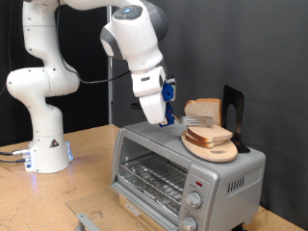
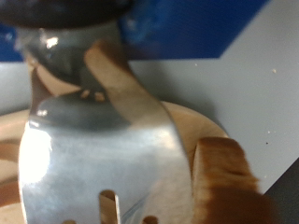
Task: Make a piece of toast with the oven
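The silver-grey toaster oven (image 1: 154, 166) stands on the wooden table with its glass door folded down open and the wire rack showing inside. On its roof lies a round wooden plate (image 1: 227, 154) with a pile of bread slices (image 1: 210, 137). One slice of bread (image 1: 202, 108) stands tilted above the pile. My gripper (image 1: 166, 115) hangs over the oven's roof to the exterior view's left of the plate, shut on a metal fork (image 2: 103, 140). The fork's tines reach towards the tilted slice. In the wrist view the fork fills the picture over the plate (image 2: 187, 121), with a crust (image 2: 229, 182) beside it.
A black stand (image 1: 234, 111) rises behind the plate on the oven's roof. Two round knobs (image 1: 195, 200) sit on the oven's front at the exterior view's right. The robot's white base (image 1: 43, 144) stands at the exterior view's left. A black curtain closes the back.
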